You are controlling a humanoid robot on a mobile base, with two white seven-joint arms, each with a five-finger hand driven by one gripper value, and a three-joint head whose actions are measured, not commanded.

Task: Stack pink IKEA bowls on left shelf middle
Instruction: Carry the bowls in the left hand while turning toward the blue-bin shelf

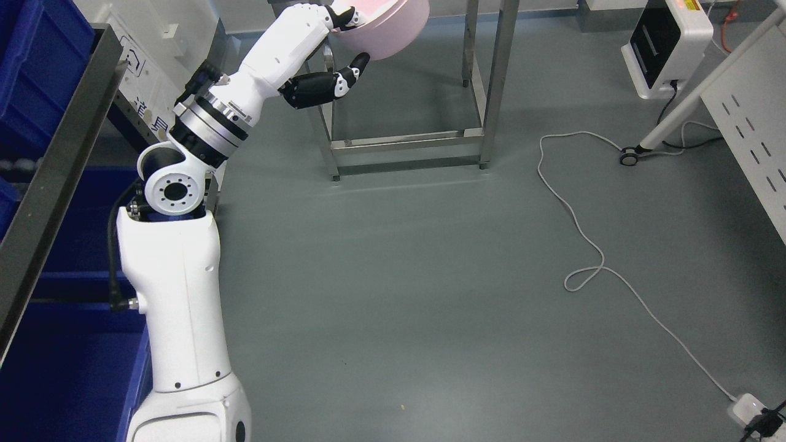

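Your left hand (334, 46) is up at the top edge of the head view, arm reaching in from the lower left, fingers (344, 18) hooked over the rim of the pink bowl (393, 27) and thumb (350, 73) under its side, so it's clamped on the bowl. Bowl is tilted, held in the air in front of the steel frame (485, 92), partly cut off by the top edge. Blue bins (37, 67) sit on the shelf at far left. Grey cable (577, 221) loops across the floor.
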